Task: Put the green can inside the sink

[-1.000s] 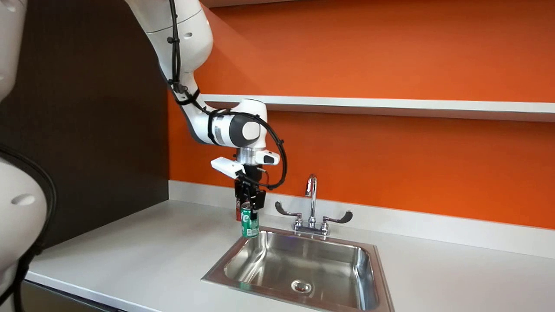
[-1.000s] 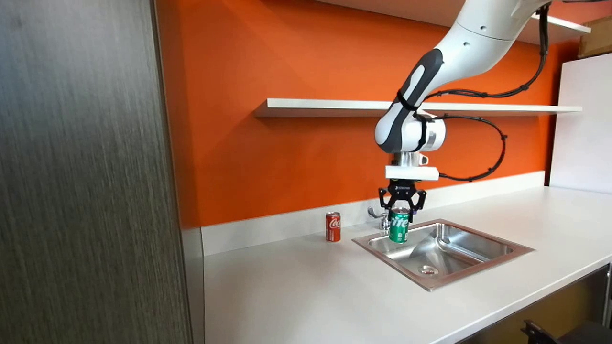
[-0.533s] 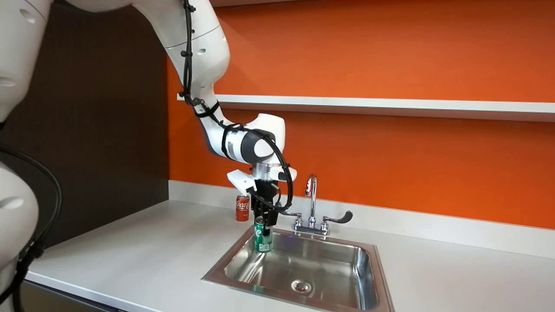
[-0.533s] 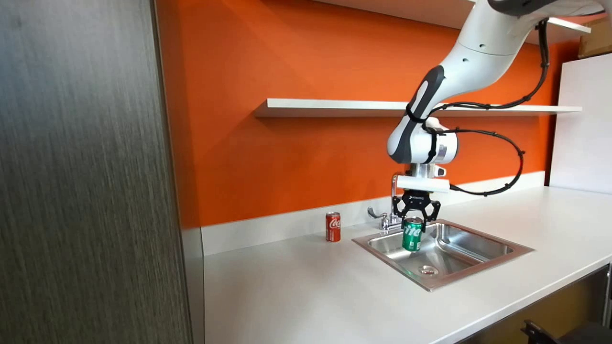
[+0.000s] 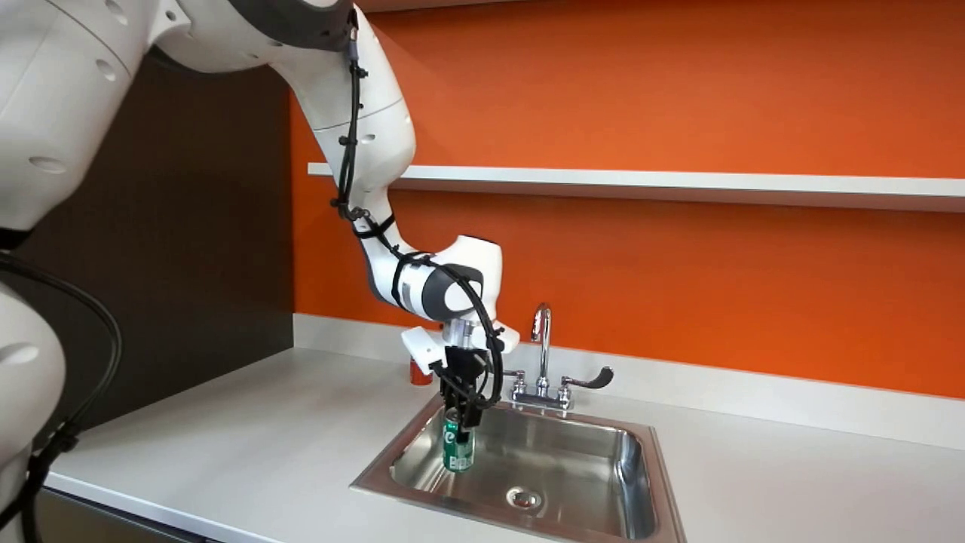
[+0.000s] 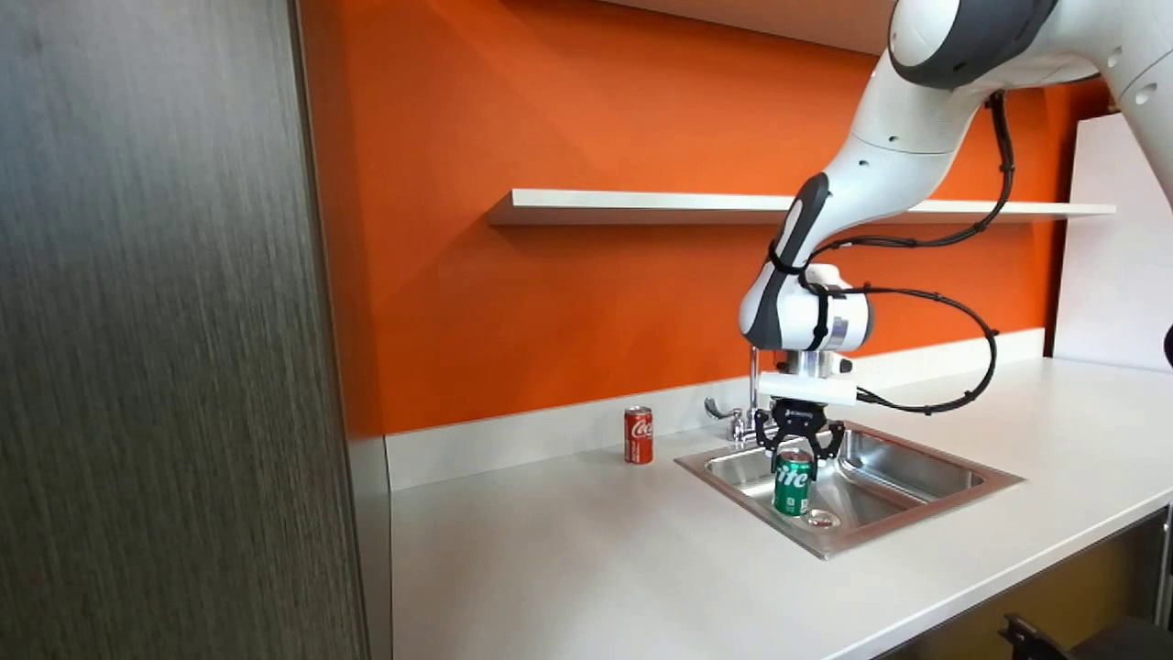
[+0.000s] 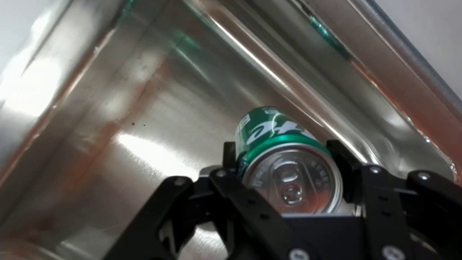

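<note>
Inside one sink [image 5: 573, 464], two jaws pinch one green can [image 6: 793, 490], contact below unclear; one red can [image 6: 639, 435] stands outside.

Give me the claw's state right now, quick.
Claw: closed, holding the green can by its upper part.

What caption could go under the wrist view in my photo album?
Seen from above, black fingers clasp a green can, silvery top up, inside a shiny steel sink.
</note>
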